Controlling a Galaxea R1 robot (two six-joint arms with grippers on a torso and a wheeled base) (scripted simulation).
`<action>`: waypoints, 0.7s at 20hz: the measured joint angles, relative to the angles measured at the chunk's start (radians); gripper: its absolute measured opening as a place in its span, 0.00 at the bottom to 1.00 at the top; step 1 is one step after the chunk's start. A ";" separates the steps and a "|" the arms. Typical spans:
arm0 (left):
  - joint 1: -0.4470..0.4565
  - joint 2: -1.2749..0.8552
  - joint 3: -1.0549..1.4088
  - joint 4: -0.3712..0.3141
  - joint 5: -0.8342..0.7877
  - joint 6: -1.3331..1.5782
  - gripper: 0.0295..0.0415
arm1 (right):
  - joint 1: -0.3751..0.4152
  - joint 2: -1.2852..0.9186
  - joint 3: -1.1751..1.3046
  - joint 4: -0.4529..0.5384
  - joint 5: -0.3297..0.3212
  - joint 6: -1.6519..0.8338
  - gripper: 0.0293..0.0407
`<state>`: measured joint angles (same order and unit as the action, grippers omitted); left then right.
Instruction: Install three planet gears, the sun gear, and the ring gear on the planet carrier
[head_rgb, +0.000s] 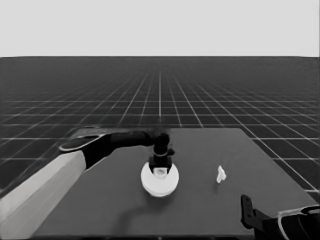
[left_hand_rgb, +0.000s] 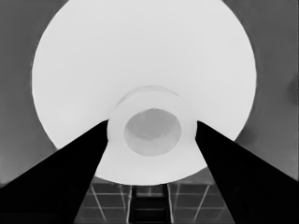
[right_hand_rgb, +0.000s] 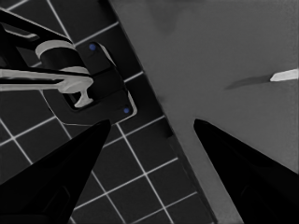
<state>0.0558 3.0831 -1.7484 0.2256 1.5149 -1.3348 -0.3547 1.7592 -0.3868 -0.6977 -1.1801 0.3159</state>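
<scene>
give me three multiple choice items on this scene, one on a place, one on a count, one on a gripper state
1. Where is the left gripper?
A. over the larger round part at mid-table
B. at the table's far right corner
C. beside the thin white piece

2. How many small gears lie loose in sight?
A. four
B. two
C. none

3. What do the left fingers flank?
A. nothing
B. the part's raised hub
C. the thin piece

Key: 1 A, head view shows it there. 2 C, only the disc and thin piece show. 3 B, the wrist view shows fingers touching both sides of the hub. The right gripper is parked at the near right.
</scene>
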 joint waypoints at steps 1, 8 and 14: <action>0.002 0.002 -0.003 0.004 -0.002 0.002 0.47 | 0.000 0.000 0.000 0.000 0.000 0.000 0.81; 0.019 0.001 -0.009 0.011 -0.003 0.014 0.47 | 0.000 0.000 0.000 0.000 0.000 0.000 0.81; 0.028 0.000 -0.010 0.010 -0.003 0.062 0.47 | 0.000 0.000 0.000 0.000 0.000 0.000 0.81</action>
<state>0.0837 3.0833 -1.7581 0.2359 1.5114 -1.2731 -0.3547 1.7592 -0.3868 -0.6977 -1.1801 0.3159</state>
